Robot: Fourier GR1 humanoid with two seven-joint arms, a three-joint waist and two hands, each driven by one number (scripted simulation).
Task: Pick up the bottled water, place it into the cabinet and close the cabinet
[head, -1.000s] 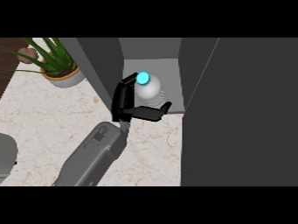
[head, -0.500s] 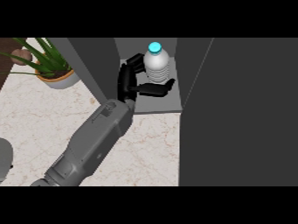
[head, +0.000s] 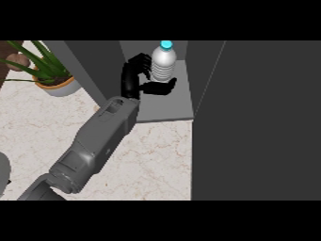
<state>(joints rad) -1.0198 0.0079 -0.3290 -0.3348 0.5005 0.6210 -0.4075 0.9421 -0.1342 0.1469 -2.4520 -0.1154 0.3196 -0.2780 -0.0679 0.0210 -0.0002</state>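
In the head view the bottle stands upright on the cabinet shelf, with the left hand beside it, fingers and thumb curled partly around its left side, though I cannot tell whether they touch it; judged from this, the placing looks nearly done, while letting go, drawing the arm out and closing the door are left. The right hand is out of view, the door's handle is not visible, and a plant sits on the tabletop
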